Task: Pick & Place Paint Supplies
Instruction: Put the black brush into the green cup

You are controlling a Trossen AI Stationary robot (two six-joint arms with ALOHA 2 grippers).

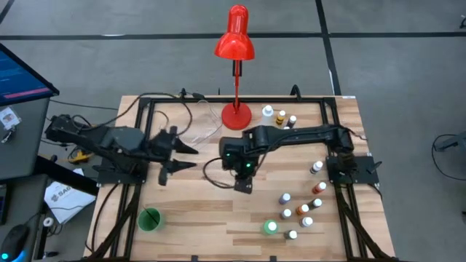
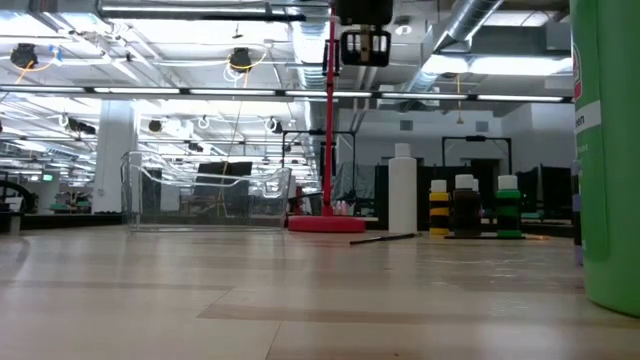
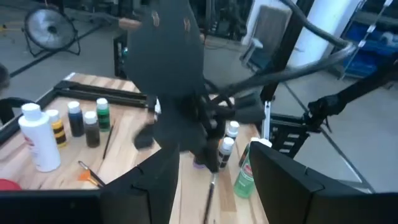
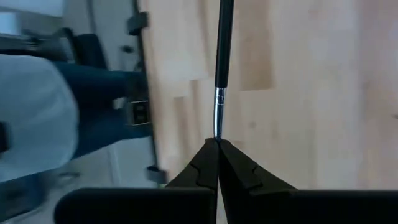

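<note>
My right gripper (image 1: 244,188) hovers over the middle of the table, shut on a thin dark-handled brush (image 4: 222,43). My left gripper (image 1: 188,156) waits open at the table's left side, level, with nothing between its fingers. Small paint bottles (image 1: 302,209) stand upright in a loose group at the near right. Five more bottles (image 1: 281,116) stand at the far edge, beside the red lamp's base (image 1: 236,115). Another brush (image 2: 385,238) lies flat on the table near those far bottles. My right gripper pinches the brush between its two fingers at the tip end, just past the silver ferrule (image 4: 217,118). The fingers slant down from the table's right side. The brush runs straight on from the fingertips, in line with them, handle outward over the wood.
A green cup (image 1: 151,218) stands at the near left. A clear plastic box (image 2: 205,190) sits at the far left, by the lamp. A large green bottle (image 2: 610,150) stands close to the low camera. Bare wood lies between my two grippers and along the near middle.
</note>
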